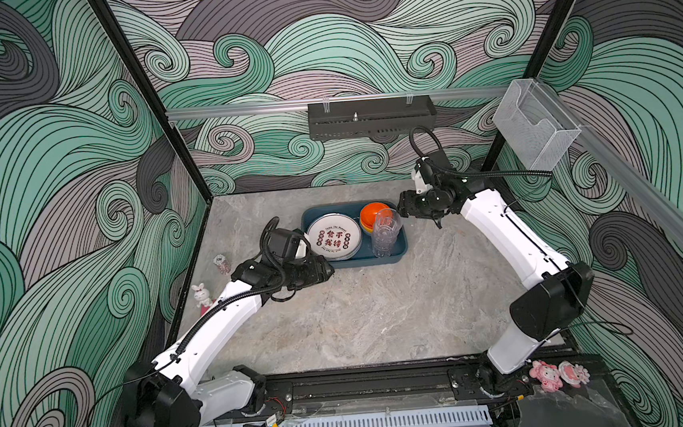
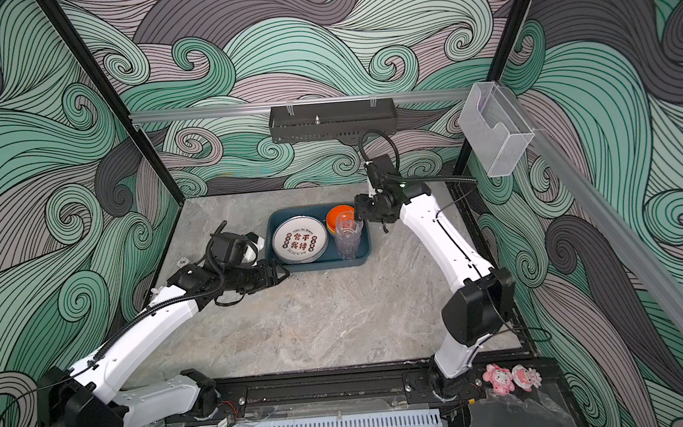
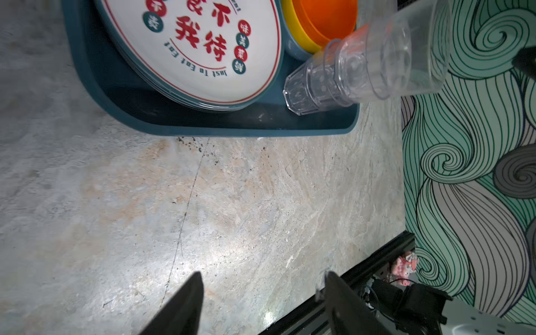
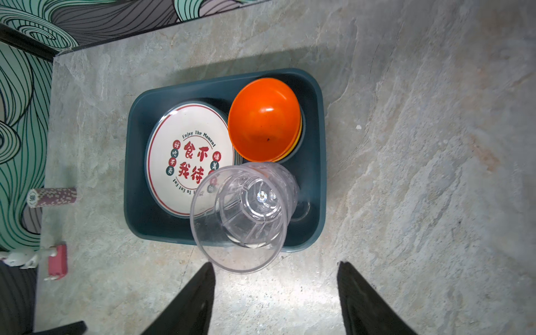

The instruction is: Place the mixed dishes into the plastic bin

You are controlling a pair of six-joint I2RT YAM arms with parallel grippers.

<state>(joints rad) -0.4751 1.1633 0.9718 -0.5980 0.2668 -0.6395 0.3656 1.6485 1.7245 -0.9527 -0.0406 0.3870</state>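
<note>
Wave-pattern walls all round, grey marble-look table in the middle. Placing everything into the plastic bin.

Bin is sitting toward the back of the table, roughly midway between the two arms. All the dishes I can see are sitting inside it:
- plates are lying stacked flat in the bin's end toward the left arm, red characters facing up, filling most of that end.
- bowls are nesting in the bin's back corner toward the right arm, right beside the plates. Orange one is on top, yellow and blue rims are peeking out under it.
- tumblers are standing upright, nested, in the bin's front corner toward the right arm, just in front of the bowls. Their rim is rising well above the bin wall.

Left hand is hovering over bare table just off the bin's front corner on the left-arm side. Fingers are spread wide, nothing between them.

Right hand is hanging just outside the bin's end on its own side, up beside the tumblers' rim. Fingers are spread, pinching nothing. Rim is sitting close to one finger; contact I can't tell.

Off the bin's left-arm end, near the wall and well apart from it, poker-chip stack and rabbit figurine are standing. Black perforated tray and clear acrylic box are hanging above and behind the bin.
</note>
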